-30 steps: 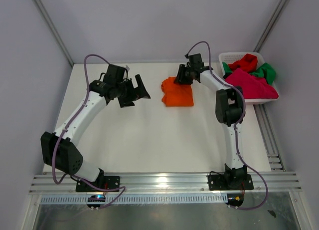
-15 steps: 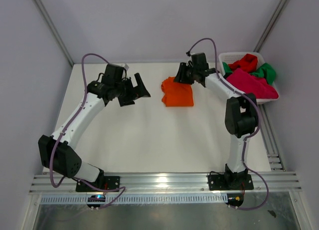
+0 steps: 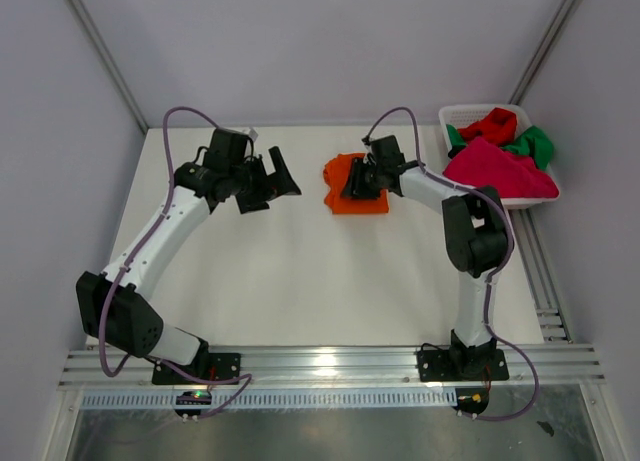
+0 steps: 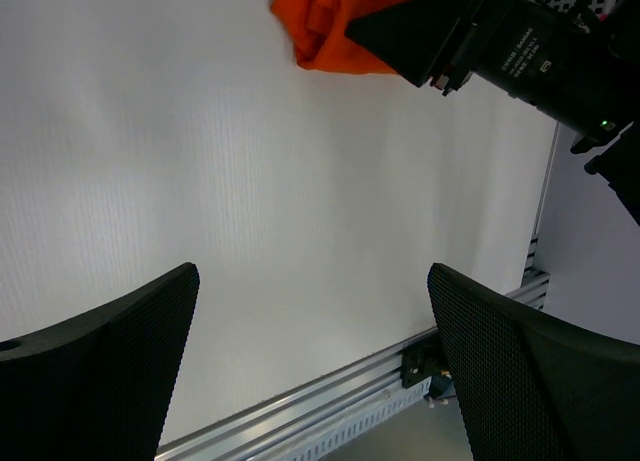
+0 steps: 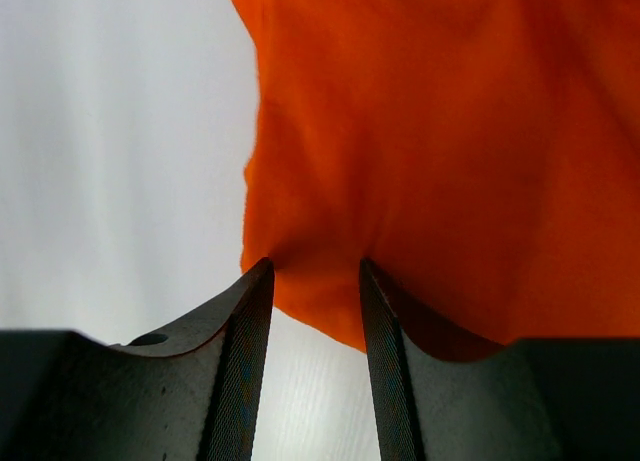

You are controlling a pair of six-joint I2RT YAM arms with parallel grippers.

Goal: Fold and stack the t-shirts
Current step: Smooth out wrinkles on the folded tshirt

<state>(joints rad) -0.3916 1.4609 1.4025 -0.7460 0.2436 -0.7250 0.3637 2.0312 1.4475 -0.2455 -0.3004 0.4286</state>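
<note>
Folding soft bright-orange cloth t-shirt: right gripper jaws part open at edge, left gripper jaws apart. Next, likely: carry edge across.

Left gripper spread wide above the white table; up top, the right arm overlaps the orange t-shirt.

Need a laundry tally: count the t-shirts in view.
4: orange t-shirt on the table; red t-shirt, green t-shirt, magenta t-shirt piled in the basket, where more may lie hidden.
</note>
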